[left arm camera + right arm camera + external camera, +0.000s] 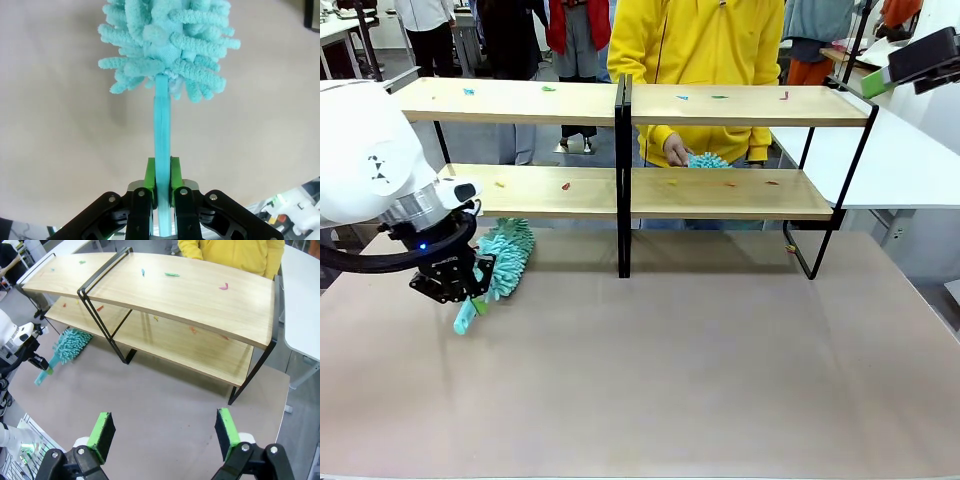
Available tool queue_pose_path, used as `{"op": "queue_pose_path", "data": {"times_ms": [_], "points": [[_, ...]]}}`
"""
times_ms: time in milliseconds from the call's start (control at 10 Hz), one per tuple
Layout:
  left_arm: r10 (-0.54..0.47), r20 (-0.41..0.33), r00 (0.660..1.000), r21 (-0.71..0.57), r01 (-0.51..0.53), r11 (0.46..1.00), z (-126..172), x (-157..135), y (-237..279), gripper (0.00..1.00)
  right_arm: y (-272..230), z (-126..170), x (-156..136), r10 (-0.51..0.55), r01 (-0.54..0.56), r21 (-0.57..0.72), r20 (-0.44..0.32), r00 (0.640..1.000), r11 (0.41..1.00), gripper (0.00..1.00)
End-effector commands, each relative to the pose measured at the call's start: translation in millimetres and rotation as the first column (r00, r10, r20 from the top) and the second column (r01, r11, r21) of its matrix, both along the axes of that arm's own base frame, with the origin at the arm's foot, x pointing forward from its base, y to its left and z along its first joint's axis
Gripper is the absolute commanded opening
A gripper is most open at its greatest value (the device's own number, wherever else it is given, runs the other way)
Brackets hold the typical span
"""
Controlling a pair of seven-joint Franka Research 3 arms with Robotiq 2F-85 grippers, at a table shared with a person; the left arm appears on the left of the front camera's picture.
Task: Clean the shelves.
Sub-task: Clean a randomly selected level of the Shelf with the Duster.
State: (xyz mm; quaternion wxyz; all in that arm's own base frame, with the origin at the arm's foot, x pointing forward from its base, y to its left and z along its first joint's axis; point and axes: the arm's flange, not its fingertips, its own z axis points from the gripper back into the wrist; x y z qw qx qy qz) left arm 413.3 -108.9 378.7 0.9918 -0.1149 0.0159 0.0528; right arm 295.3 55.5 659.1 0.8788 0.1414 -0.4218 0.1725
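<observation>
While the left pincer (161, 170) is clamping the flat handle of a fluffy teal microfibre duster (167, 45) near the left edge of the grey-brown bench (670, 380), the right pincer (163, 430) is hanging wide apart above it. The two-tier light wooden shelves on a black metal frame (720, 105) are standing along the bench's far edge, carrying small coloured scraps (720, 97).
</observation>
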Motion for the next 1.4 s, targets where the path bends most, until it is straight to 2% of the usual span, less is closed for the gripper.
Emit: {"op": "queue_pose_path", "data": {"times_ms": [0,400,700,1000,1300], "points": [[0.086,-0.039,0.995,-0.012,-0.087,0.996,0.7,-14.2,10.3,0.13,-1.4,0.5,0.5,0.001,-0.001,0.006,0.000,1.000,1.000,1.00],[0.190,-0.046,0.981,-0.065,-0.193,0.979,0.8,-27.5,41.5,0.13,-1.4,0.5,0.5,0.001,-0.001,0.006,0.000,1.000,1.000,1.00],[0.214,-0.135,0.968,-0.077,-0.225,0.971,1.1,-51.7,54.5,0.13,-1.4,0.5,0.5,0.001,-0.001,0.006,0.000,1.000,1.000,1.00],[0.151,-0.268,0.951,-0.076,-0.177,0.981,4.7,-83.8,65.5,0.13,-1.4,0.5,0.5,0.001,-0.001,0.006,0.000,1.000,1.000,1.00],[0.095,-0.319,0.943,-0.083,-0.128,0.988,19.3,-141.6,94.5,0.13,-1.4,0.5,0.5,0.001,-0.001,0.006,0.000,1.000,1.000,1.00]]}}
